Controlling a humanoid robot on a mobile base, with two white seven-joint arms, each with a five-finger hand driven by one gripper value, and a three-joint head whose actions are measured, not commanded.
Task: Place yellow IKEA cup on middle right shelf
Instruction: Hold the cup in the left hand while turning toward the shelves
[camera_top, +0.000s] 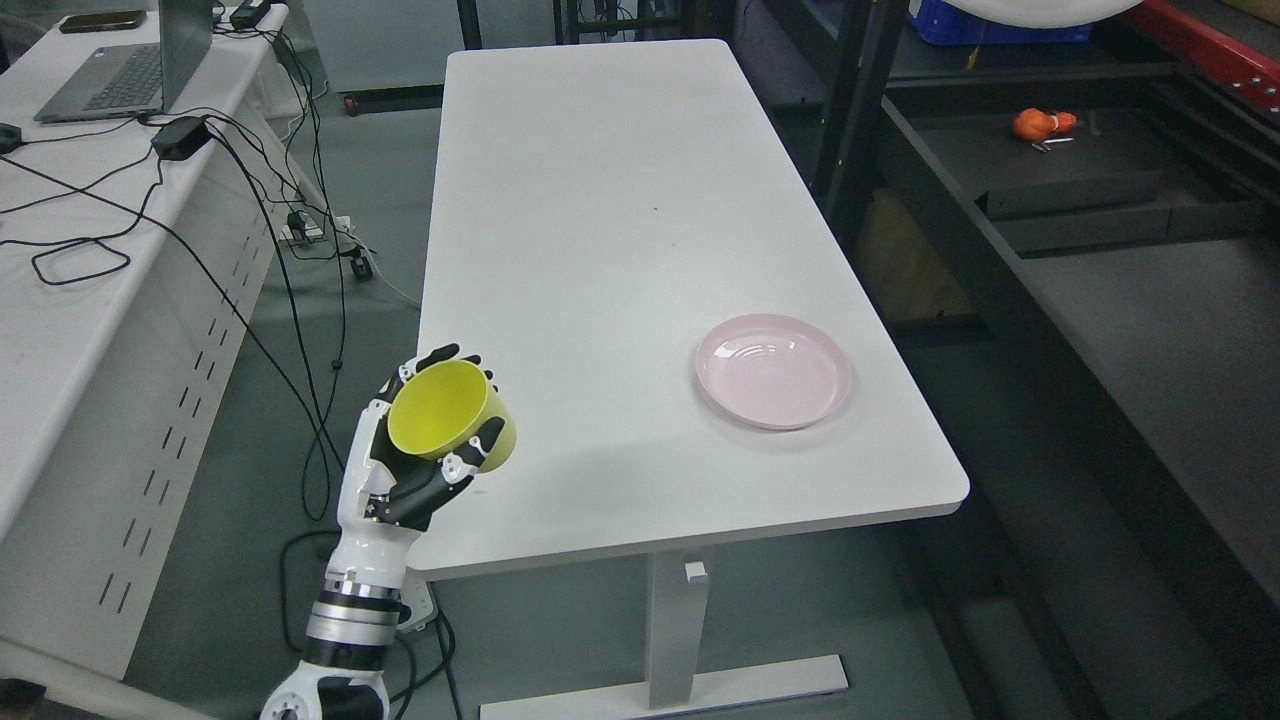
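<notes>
Left hand is wrapped around the yellow cup, fingers curled over the far wall and thumb pressed on the near side, holding it clear of the white table at that table's near left corner. The cup is tilted with its mouth toward the camera, a posture judged suited to carrying rather than setting down. A pink plate lies on the table's near right area, well apart from the cup. Farther right stands the dark shelf unit, where an orange object rests on one level. Which level counts as the middle right shelf cannot be determined, as the unit is cut off by the picture's edges. No right arm is visible.
</notes>
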